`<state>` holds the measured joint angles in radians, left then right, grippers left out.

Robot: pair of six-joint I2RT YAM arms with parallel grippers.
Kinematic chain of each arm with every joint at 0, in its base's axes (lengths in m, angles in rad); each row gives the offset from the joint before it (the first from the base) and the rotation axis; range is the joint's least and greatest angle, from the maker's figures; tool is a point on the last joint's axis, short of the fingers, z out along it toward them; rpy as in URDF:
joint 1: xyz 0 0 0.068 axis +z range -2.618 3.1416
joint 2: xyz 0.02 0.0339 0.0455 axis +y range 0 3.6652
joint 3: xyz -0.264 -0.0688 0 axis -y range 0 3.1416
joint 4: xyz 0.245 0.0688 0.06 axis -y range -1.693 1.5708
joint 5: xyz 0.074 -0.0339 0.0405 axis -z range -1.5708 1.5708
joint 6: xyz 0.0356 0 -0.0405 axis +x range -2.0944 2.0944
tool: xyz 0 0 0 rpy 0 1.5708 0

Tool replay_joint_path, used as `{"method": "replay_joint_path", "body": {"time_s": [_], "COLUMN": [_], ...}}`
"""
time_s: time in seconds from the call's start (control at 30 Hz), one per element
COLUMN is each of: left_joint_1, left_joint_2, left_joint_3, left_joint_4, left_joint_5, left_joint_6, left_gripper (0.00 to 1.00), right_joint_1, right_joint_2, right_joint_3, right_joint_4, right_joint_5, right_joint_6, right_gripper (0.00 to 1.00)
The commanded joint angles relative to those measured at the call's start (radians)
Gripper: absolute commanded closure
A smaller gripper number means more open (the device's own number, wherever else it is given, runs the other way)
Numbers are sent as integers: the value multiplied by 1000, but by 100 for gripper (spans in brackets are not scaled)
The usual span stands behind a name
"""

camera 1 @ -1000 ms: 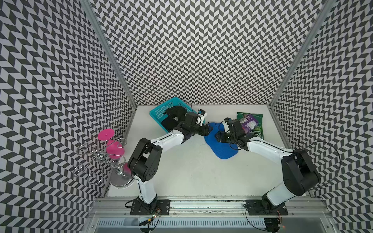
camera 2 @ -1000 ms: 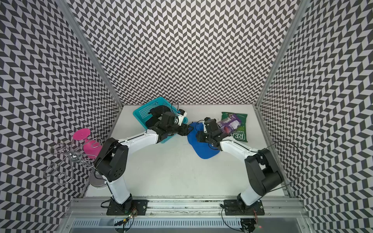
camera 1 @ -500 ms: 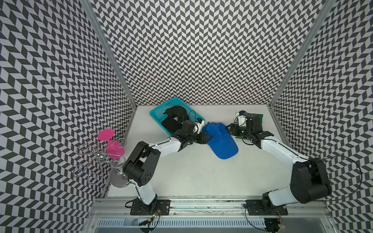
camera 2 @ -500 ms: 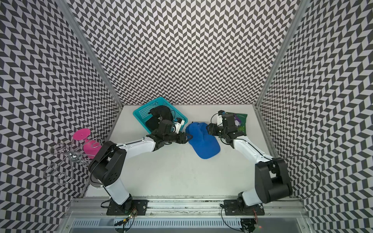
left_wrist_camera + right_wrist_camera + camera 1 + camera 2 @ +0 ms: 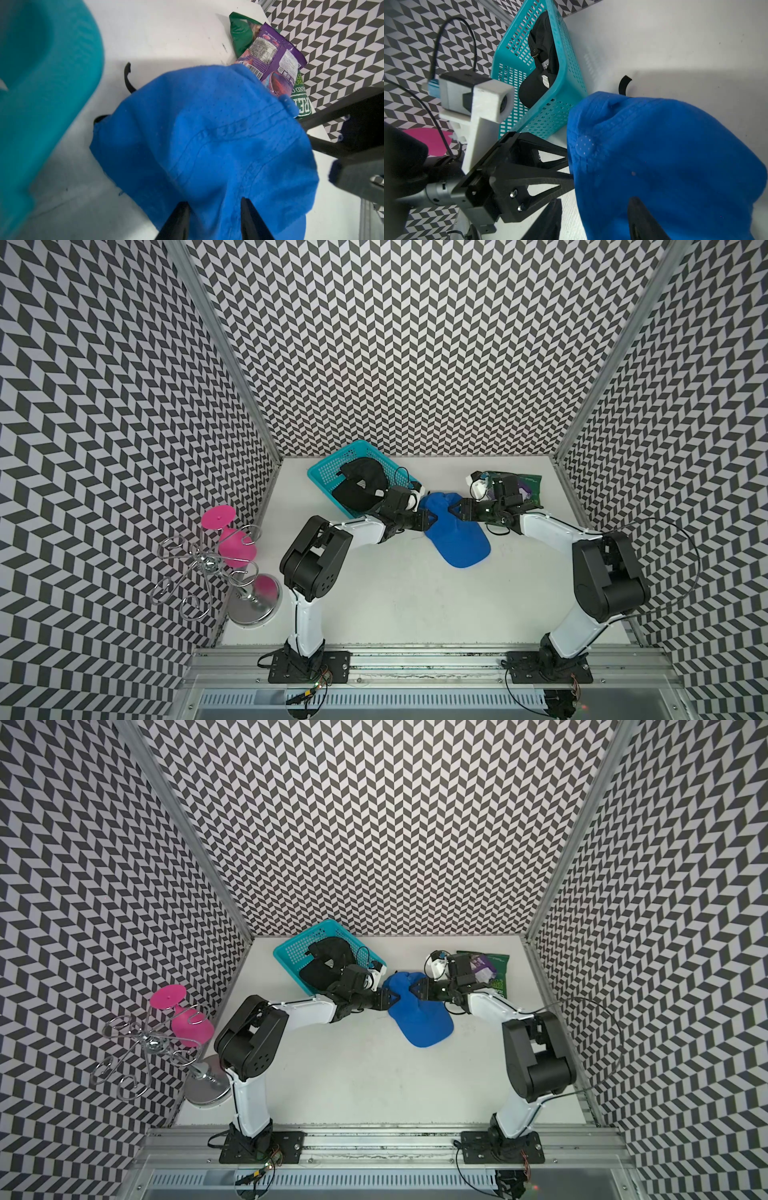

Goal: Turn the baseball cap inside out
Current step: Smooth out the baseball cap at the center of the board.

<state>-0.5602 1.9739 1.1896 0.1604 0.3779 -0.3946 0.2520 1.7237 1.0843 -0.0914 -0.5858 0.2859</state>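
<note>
Blue baseball cap (image 5: pixel 455 531), right side out, far-centre on the table (image 5: pixel 395 593) between teal basket (image 5: pixel 328 468) and snack bags (image 5: pixel 530 485) — right gripper (image 5: pixel 457 510) has returned, jaws open astride it; left gripper (image 5: pixel 428 517) has narrowed on a crown fold, grip uncertain — eversion seemingly unbegun.

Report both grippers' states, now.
Left gripper: jaws astride a fold of the blue cap; grip cannot be told.
Right gripper: open, straddling its edge.

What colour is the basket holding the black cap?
Teal basket, clearest in the right wrist view.
</note>
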Motion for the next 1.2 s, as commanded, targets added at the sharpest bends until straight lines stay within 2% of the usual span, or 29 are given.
{"method": "replay_joint_path", "body": {"time_s": [0.0,0.1,0.23,0.3,0.37,0.47,0.5,0.77,0.93,1.03,1.13,1.17], "left_joint_1": [6,6,6,6,7,8,9,11,13,18,33,42], "left_joint_2": [33,39,52,56,61,82,90,173,264,305,322,322], "left_joint_3": [43,49,74,82,92,123,137,289,428,492,527,527], "left_joint_4": [13,11,-11,-18,-25,-49,-58,-149,-235,-278,-304,-303], "left_joint_5": [-27,-33,-33,-33,-36,-34,-32,-21,16,42,49,54], "left_joint_6": [32,46,75,89,106,140,157,305,396,435,443,442], "left_gripper": [70,84,95,100,100,100,100,100,100,100,100,100], "right_joint_1": [3,4,4,4,3,3,3,3,12,13,12,12], "right_joint_2": [34,74,116,116,110,88,75,-64,-116,-110,-121,-132], "right_joint_3": [54,83,110,107,100,85,74,-22,-67,-52,-29,-29], "right_joint_4": [82,88,94,116,135,161,171,185,184,159,122,117], "right_joint_5": [-22,-24,-26,-14,9,53,74,340,434,427,439,446], "right_joint_6": [28,38,63,86,105,125,131,179,196,187,161,152], "right_gripper": [45,50,60,70,79,98,100,100,100,90,67,62]}}
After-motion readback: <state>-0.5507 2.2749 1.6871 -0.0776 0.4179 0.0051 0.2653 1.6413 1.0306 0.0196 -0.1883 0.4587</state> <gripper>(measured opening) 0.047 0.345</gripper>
